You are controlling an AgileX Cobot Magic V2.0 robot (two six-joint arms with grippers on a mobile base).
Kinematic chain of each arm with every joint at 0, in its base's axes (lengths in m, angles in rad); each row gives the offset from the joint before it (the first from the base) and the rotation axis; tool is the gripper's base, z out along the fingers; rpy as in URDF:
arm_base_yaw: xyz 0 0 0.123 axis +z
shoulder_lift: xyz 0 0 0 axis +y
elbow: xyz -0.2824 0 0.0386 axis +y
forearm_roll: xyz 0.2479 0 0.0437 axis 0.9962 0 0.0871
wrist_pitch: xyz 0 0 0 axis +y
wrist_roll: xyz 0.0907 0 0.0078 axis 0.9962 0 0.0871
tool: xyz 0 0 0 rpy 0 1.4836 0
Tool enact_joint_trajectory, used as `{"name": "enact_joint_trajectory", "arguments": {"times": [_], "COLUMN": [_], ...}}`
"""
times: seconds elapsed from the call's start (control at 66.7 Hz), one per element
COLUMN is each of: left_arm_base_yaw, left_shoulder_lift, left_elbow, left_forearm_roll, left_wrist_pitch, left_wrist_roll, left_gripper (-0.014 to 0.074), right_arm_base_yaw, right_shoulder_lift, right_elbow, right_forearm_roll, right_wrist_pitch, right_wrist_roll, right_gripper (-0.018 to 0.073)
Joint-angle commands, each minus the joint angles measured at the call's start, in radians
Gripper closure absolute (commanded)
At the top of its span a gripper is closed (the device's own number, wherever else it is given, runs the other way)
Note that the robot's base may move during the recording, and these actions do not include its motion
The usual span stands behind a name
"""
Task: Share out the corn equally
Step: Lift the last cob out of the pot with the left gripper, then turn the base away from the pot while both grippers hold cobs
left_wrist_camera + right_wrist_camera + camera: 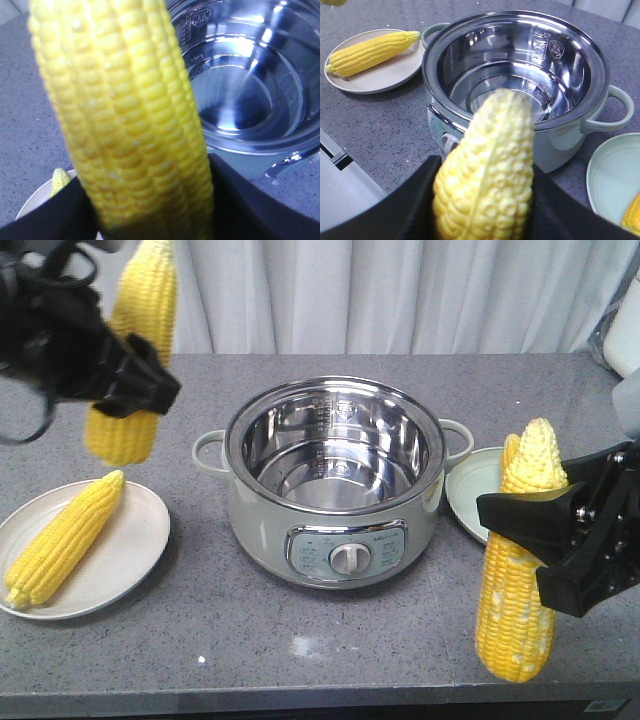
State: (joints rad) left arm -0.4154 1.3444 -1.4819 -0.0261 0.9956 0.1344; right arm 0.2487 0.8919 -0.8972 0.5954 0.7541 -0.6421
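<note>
Left gripper [125, 388]: clamped on a cob [143, 300], which is held upright in the air, up and left of the pot [262, 512]. Left wrist view shows black fingers [240, 210] on both sides of the cob's lower part.

Right gripper [522, 545]: clamped on a second cob [518, 610], roughly upright with the pointed tip up, in front and right of the pot. Right wrist view shows the same grip, jaws on each side of the cob.

White plate [130, 545], left of the pot: one cob [65, 535] lying flat on it, tip angled toward the pot.

Green plate [468, 490], right of the pot, just beside its handle: one more cob [632, 216] on it, only partly in view at the edge of the right wrist view.

Pot and both plates are on the grey counter [300, 655].
</note>
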Motion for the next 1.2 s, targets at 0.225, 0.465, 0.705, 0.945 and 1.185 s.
{"name": "enact_joint_trajectory", "arguments": {"times": [0.225, 0.465, 0.705, 0.945, 1.185], "left_arm_base_yaw": [0.004, 0.003, 0.003, 0.003, 0.003], "left_shoulder_lift": [-0.329, -0.476, -0.590, -0.604, -0.604], "left_elbow": [0.291, 0.437, 0.535, 0.535, 0.535], "left_forearm_roll": [-0.008, -0.009, -0.008, -0.008, -0.008], "left_wrist_pitch": [-0.283, -0.309, -0.320, -0.311, -0.283], "left_wrist_roll": [0.004, 0.004, 0.004, 0.004, 0.004], "left_gripper": [0.0335, 0.0335, 0.0335, 0.0335, 0.0335], "right_arm_base_yaw": [-0.006, -0.006, -0.006, -0.006, -0.006], "right_shoulder_lift": [-0.010, -0.010, -0.010, -0.010, -0.010], "right_elbow": [-0.027, -0.027, -0.027, -0.027, -0.027], "right_forearm_roll": [0.027, 0.027, 0.027, 0.027, 0.027], "right_wrist_pitch": [-0.052, -0.052, -0.052, -0.052, -0.052], "right_wrist_roll": [-0.009, -0.009, -0.009, -0.009, -0.009], "right_gripper": [0.0337, 0.0337, 0.0337, 0.0337, 0.0337]}}
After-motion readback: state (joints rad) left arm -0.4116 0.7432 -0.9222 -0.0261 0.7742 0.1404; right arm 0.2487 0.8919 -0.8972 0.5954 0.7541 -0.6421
